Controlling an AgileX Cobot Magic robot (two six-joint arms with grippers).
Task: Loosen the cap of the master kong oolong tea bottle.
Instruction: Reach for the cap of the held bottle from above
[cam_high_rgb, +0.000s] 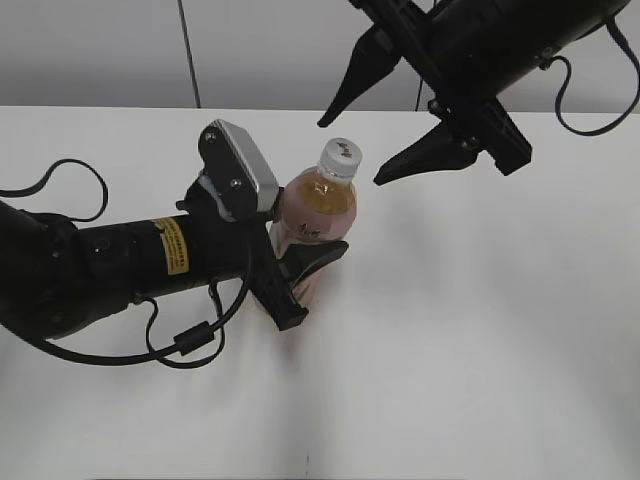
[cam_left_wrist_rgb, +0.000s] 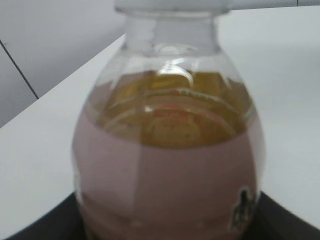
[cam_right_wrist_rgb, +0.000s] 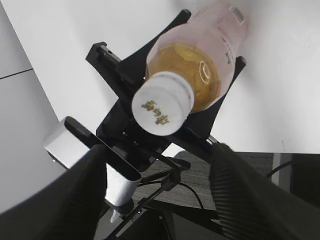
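just below right end effector (cam_high_rgb: 372, 133): cap (cam_high_rgb: 340, 157)

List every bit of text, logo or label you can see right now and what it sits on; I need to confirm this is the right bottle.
Cap: gold characters on top, too blurred to read.
Bottle label: dark print, unreadable; the right wrist view shows a barcode near its base, digits illegible.
Yellow sticker on the left arm: small print, unreadable.
Nothing can be quoted, so the text cannot confirm the brand.
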